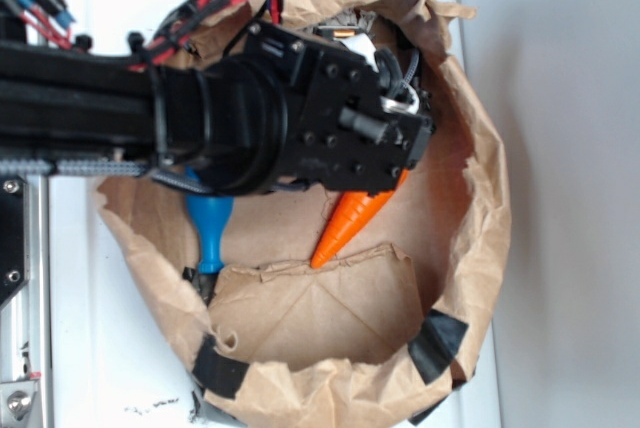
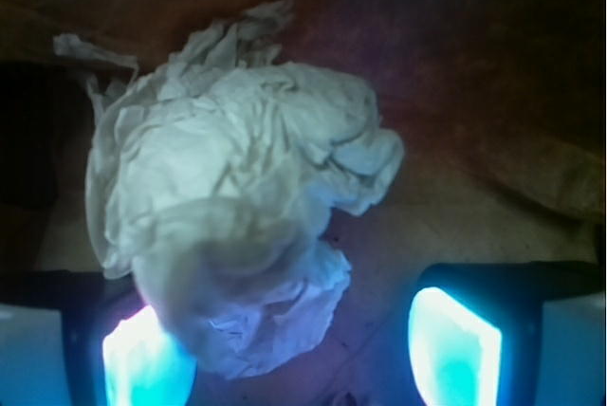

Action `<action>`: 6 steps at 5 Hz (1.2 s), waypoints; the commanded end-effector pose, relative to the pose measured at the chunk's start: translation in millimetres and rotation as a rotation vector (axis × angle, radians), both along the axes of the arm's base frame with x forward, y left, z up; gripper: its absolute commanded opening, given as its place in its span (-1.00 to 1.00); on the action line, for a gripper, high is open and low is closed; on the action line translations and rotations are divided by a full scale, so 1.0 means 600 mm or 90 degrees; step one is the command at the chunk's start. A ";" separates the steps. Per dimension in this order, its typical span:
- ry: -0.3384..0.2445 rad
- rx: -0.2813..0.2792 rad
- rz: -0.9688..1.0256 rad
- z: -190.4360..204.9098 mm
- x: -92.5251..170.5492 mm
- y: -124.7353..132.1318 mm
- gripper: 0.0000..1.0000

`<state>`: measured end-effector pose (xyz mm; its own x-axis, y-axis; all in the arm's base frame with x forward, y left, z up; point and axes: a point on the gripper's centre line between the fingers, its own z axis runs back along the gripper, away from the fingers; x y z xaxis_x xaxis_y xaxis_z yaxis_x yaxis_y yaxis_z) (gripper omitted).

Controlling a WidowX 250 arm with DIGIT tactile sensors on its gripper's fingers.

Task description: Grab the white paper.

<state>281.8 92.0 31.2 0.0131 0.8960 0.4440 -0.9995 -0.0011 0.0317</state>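
Note:
The white paper (image 2: 237, 197), a crumpled greyish wad, lies on the brown bag floor and fills the middle of the wrist view. My gripper (image 2: 300, 354) is open, and the wad's lower end sits between the jaws. That end lies against the left glowing pad (image 2: 142, 363), while a wide gap separates it from the right pad (image 2: 453, 349). In the exterior view my black wrist (image 1: 340, 118) hangs over the bag's upper right part and hides most of the paper.
The big brown paper bag (image 1: 475, 248) has tall crumpled walls all round, with black tape at the front rim. An orange carrot (image 1: 350, 223) and a blue-handled tool (image 1: 208, 228) lie inside it below my wrist.

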 end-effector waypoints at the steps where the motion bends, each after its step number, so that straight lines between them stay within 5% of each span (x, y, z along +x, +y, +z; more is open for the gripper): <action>1: -0.065 0.012 0.018 0.035 0.034 0.002 1.00; 3: -0.059 0.034 0.040 0.025 0.049 0.011 1.00; 4: -0.066 0.034 0.044 0.027 0.049 0.012 0.41; 5: -0.077 0.036 0.035 0.037 0.029 0.002 -1.00; 6: -0.080 0.031 0.030 0.040 0.024 0.002 -1.00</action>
<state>290.4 91.5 29.9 -0.0493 0.8769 0.4782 -0.9988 -0.0456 -0.0193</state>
